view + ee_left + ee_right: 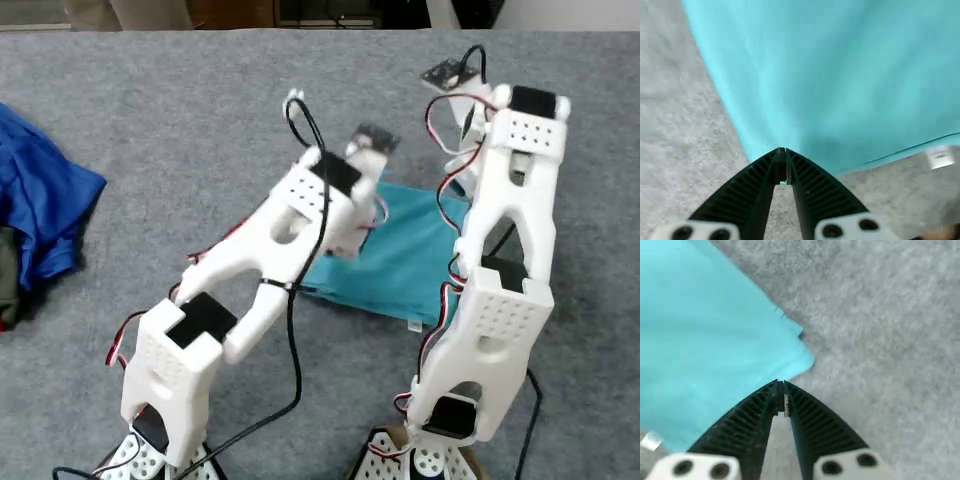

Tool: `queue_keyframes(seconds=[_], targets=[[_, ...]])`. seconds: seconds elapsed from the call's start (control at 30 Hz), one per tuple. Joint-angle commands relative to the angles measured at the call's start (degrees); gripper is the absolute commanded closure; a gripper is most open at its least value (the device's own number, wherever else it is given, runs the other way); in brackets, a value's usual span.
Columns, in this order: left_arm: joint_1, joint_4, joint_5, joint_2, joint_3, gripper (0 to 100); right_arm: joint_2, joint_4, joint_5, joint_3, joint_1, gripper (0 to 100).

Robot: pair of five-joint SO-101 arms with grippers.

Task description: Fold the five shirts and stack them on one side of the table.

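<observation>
A teal shirt (pixel 400 255) lies flat on the grey table (pixel 150 120) between the two arms. In the left wrist view my left gripper (pixel 781 152) is shut and empty above the teal shirt (pixel 840 75) at its edge, and the cloth lies flat below the tips. My right gripper (pixel 780 385) is shut and empty above the edge of the teal shirt (pixel 705 330), beside a corner (pixel 805 360). From above, both arms reach over the shirt and hide their grippers.
A crumpled blue shirt (pixel 40 200) sits at the table's left edge, with a dark garment (pixel 8 270) partly under it. A small white label (pixel 415 325) lies at the teal shirt's near edge. Bare grey table surrounds the shirt.
</observation>
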Motion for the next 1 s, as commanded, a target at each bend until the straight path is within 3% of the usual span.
queue_keyframes(seconds=[0.0,0.27,0.6,0.83,0.97], targets=[[-3.6,0.9,0.5,-1.4,-11.7,98,-0.7,4.9,-2.6,-5.5,2.3,99.2],[-7.1,-9.1,0.7,5.3,-14.0,98,-14.5,3.9,-5.4,20.7,3.6,99.2],[-7.8,-4.0,0.3,9.5,-14.2,98,-49.9,-12.1,-17.4,61.8,3.7,98.7],[-7.8,-3.9,-2.1,9.1,-13.9,98,-57.3,-24.1,-25.5,82.4,3.3,72.7],[-8.4,-3.9,-2.0,9.1,-13.9,98,-56.0,-27.5,-29.3,85.0,2.2,74.0]])
